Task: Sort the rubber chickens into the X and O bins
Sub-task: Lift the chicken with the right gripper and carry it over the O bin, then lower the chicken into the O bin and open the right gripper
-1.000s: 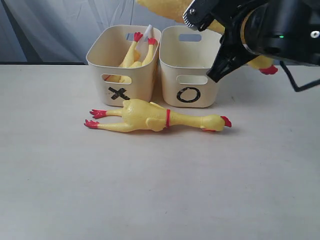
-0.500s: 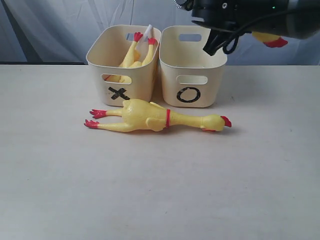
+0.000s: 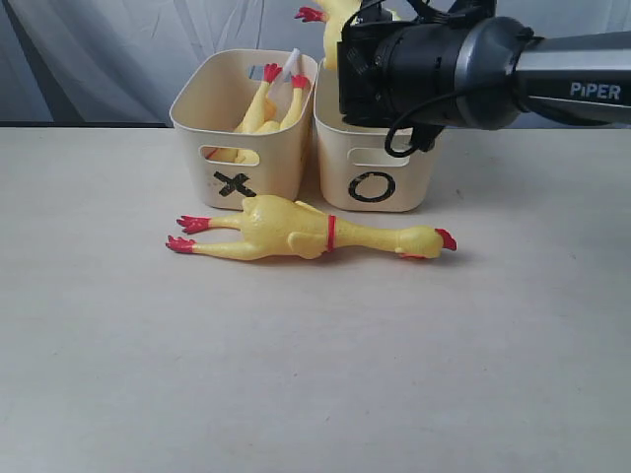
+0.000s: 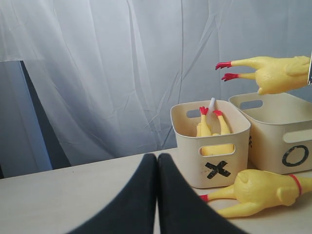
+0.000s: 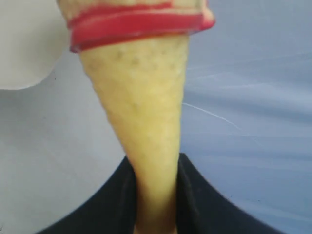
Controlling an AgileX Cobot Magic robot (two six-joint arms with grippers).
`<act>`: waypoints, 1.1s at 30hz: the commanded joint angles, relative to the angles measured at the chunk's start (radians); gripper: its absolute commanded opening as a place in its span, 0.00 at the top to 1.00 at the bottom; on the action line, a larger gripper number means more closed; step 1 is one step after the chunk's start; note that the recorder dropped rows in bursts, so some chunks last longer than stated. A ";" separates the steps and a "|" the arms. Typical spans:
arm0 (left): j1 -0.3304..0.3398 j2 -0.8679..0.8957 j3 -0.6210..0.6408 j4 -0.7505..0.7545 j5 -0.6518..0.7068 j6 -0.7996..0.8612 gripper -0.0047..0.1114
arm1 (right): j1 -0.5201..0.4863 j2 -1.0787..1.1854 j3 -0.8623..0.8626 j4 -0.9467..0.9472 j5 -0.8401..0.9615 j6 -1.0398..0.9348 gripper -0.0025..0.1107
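Note:
My right gripper [image 5: 153, 168] is shut on the neck of a rubber chicken [image 5: 139, 102], below its red ring. In the exterior view that held chicken [image 3: 328, 18] pokes out above the O bin [image 3: 373, 172], red feet to the left, mostly hidden behind my right arm; the left wrist view shows it [image 4: 273, 73] hanging level over the O bin [image 4: 280, 131]. A second chicken [image 3: 306, 233] lies on the table before both bins. A third [image 3: 264, 108] stands feet-up inside the X bin [image 3: 237, 148]. My left gripper [image 4: 157, 158] is shut on nothing, off to the left.
A white curtain hangs behind the bins. The dark right arm [image 3: 463, 69], marked PIPER, crosses above the O bin from the right. The pale table [image 3: 315, 374] stretches toward the front.
The right arm turned, holding its chicken above the O bin, feet now pointing left. The lying chicken and the bins kept still.

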 commanded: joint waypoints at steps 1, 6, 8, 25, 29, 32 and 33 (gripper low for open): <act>0.000 -0.004 0.004 -0.002 -0.013 0.001 0.96 | -0.056 0.002 -0.010 -0.016 0.013 -0.005 0.99; 0.000 -0.004 0.004 -0.002 -0.013 0.001 0.96 | -0.098 0.002 -0.010 0.032 0.013 -0.014 0.99; 0.000 -0.004 0.004 -0.002 -0.013 0.001 0.96 | -0.095 0.002 -0.010 0.030 0.013 -0.014 0.99; 0.000 -0.004 0.004 -0.002 -0.013 0.001 0.96 | -0.073 0.002 -0.010 0.189 0.000 -0.057 0.99; 0.000 -0.004 0.004 -0.002 -0.013 0.001 0.96 | -0.073 0.002 -0.010 0.207 -0.002 -0.064 0.99; 0.000 -0.004 0.004 -0.002 -0.013 0.001 0.96 | -0.073 0.002 -0.010 0.206 -0.002 -0.064 0.99; 0.000 -0.004 0.004 -0.002 -0.013 0.001 0.96 | -0.073 0.002 -0.010 0.206 -0.005 -0.064 0.99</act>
